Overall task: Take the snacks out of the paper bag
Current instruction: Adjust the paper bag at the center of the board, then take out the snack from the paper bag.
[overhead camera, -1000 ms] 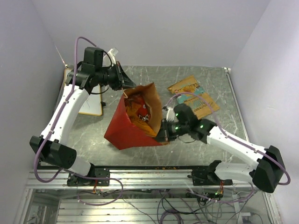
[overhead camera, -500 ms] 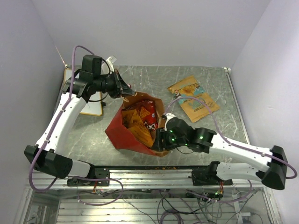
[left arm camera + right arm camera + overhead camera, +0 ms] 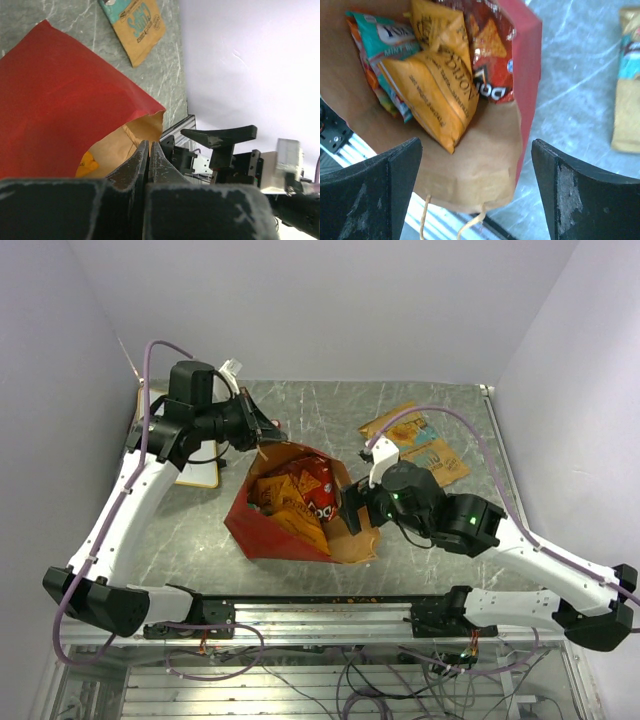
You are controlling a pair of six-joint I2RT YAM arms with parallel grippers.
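Snacks (image 3: 298,495) are lying inside the bag (image 3: 252,532), which is resting tilted on the worktop (image 3: 200,525). The left gripper (image 3: 268,432) is pinching the bag's far rim, jaws shut on the paper. The right gripper (image 3: 475,145) is hovering at the bag's mouth, jaws spread wide and holding nothing. Reaching in seems underway; next, it should be closing on the orange packet (image 3: 440,85) nearest the mouth.
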